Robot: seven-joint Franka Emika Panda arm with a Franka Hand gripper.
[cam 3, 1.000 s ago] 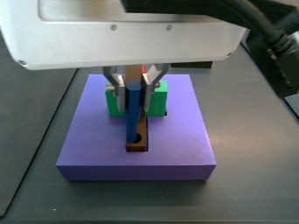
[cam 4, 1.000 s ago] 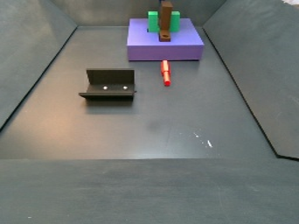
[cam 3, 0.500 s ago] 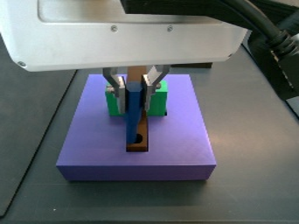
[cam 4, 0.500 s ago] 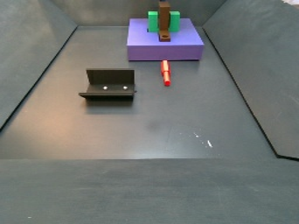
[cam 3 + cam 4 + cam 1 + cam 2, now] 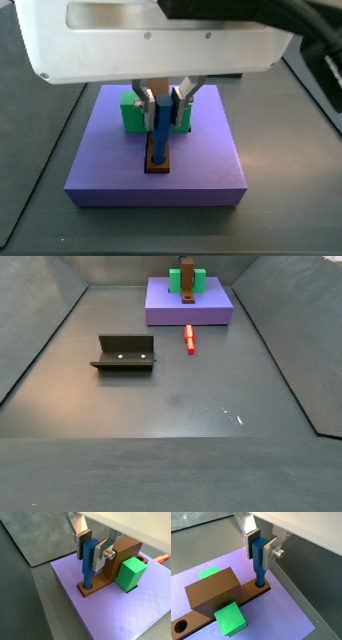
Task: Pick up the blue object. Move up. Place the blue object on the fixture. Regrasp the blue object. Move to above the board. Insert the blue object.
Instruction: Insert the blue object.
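Blue against silver is what you want to look at first: the blue object (image 5: 89,562) stands upright between the flat plates of the gripper (image 5: 91,548), which is closed narrowly on its upper half, pads against both flanks in both wrist views. Its lower end sits at the mouth of the hole at the end of the board (image 5: 212,594) — the brown plank lying on the lilac slab (image 5: 127,614). By my reading you are in the insertion step, just at its start; the peg has hardly gone in, if at all.

The upright hold makes sense: gripped high, the peg's free lower length can enter the hole while the fingers (image 5: 270,550) stay above the plank. In a side view the gripper (image 5: 164,100) hangs over the slab's front half, the peg (image 5: 160,135) running down to the plank's near end.

Around it, the green block (image 5: 130,574) stands on the slab just beside the plank and near the peg — the closest thing your fingers could brush if you shift sideways. A second hole shows at the plank's other end in a wrist view. The fixture (image 5: 124,353) sits out on the dark floor, well apart from the slab, and a small red stick (image 5: 190,338) lies on the floor near the slab's front edge; neither stands in your way.
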